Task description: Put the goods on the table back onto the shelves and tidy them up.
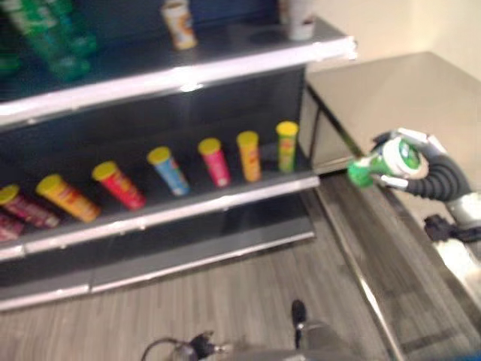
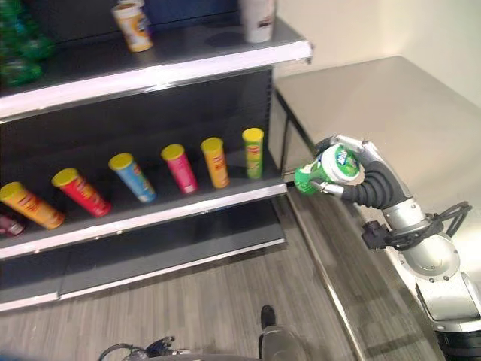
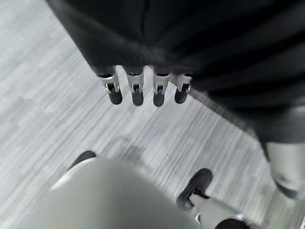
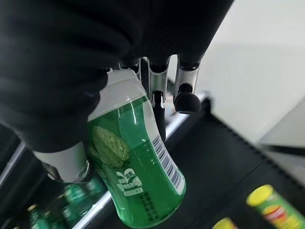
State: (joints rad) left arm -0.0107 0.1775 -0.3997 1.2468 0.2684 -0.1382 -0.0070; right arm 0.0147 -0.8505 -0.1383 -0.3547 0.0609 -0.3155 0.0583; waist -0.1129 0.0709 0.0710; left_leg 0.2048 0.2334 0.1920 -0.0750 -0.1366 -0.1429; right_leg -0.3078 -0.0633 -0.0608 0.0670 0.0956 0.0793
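Beside the counter (image 2: 391,105), the right robot hand (image 2: 359,174) is raised, fingers curled round a green bottle (image 2: 325,172) lying sideways. Well left of it, shelves (image 2: 188,71) carry upright snack tubes (image 2: 214,162). The left robot hand (image 3: 143,88) hangs with straight fingers, holding nothing.

Your right hand (image 2: 359,174) is curled round a green plastic drink bottle (image 2: 325,171), held sideways in the air between the dark metal shelf unit (image 2: 150,75) on your left and the steel-topped table (image 2: 391,105) on your right. On the unit's lower shelf a row of yellow-lidded snack tubes (image 2: 180,167) stands side by side. On the top shelf, green bottles (image 2: 19,45) sit far left, a small orange cup (image 2: 133,26) mid-shelf and a white cup (image 2: 257,19) at the right end. Your left hand (image 3: 138,88) hangs with fingers straight above the grey plank floor (image 3: 52,119)
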